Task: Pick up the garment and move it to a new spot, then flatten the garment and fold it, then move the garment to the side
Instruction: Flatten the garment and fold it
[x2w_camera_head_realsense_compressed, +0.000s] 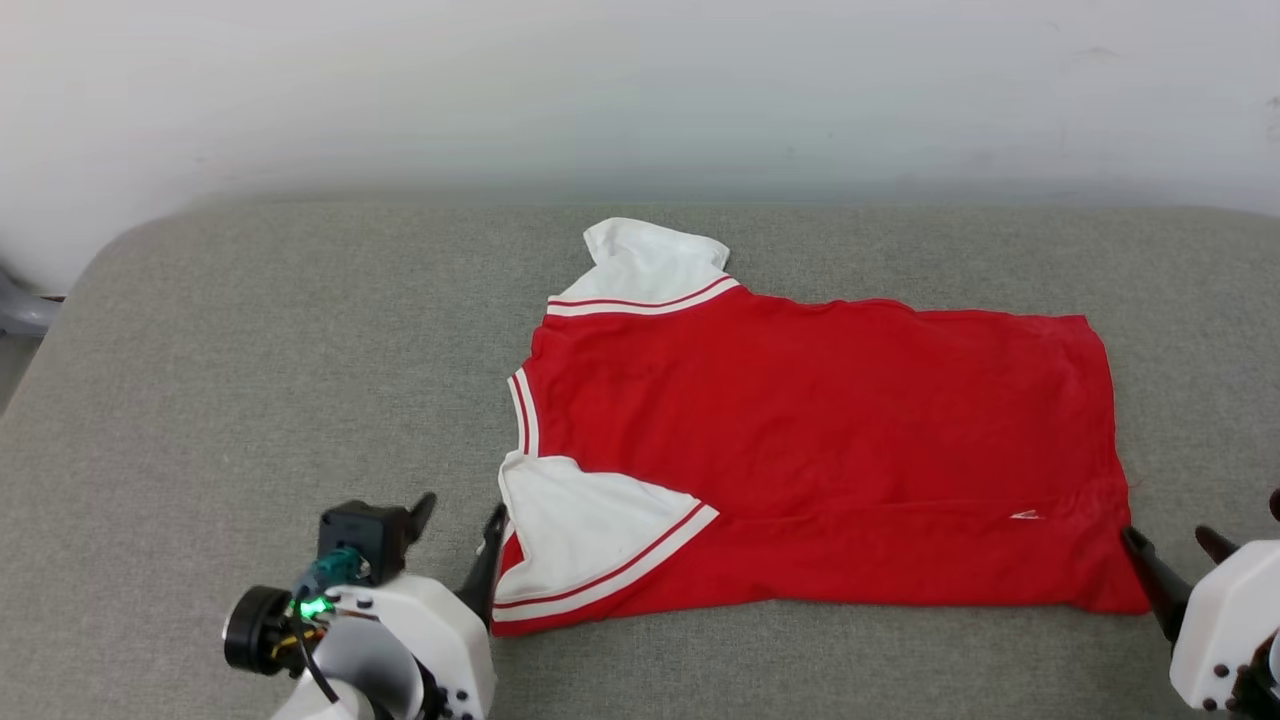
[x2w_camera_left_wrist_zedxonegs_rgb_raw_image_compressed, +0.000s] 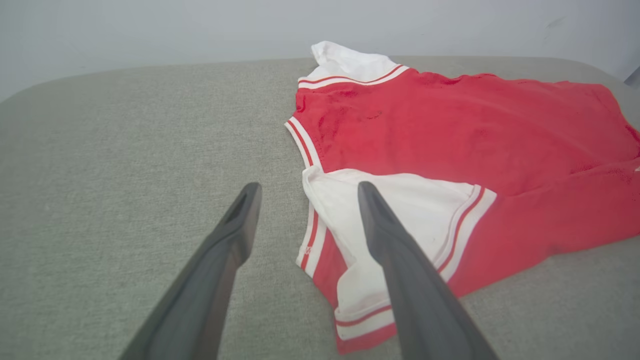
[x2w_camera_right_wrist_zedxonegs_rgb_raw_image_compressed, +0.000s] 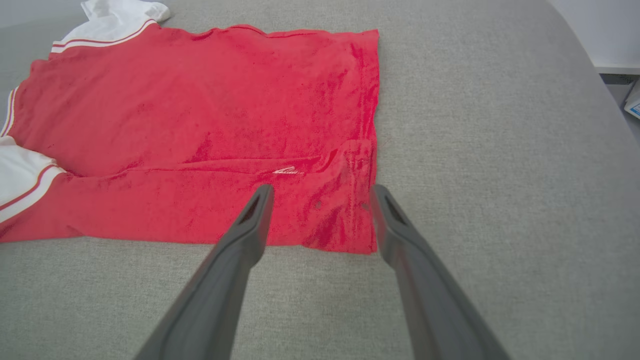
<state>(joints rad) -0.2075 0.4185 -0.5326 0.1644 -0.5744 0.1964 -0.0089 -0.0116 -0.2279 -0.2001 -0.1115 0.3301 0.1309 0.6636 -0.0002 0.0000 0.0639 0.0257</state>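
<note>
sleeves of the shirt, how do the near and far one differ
Near sleeve lies folded inward over the red body; far sleeve sticks outward onto the grey cushion. Near sleeve is beside the left gripper; far sleeve is away from it. Both are white with red-striped cuffs.

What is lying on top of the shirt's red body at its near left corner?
A white sleeve with a red-striped cuff is folded over the garment. The fabric beneath it is covered.

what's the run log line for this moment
garment: flat on grey padded surface, near sleeve folded in | left gripper: open, at sleeve | right gripper: open, at hem
</note>
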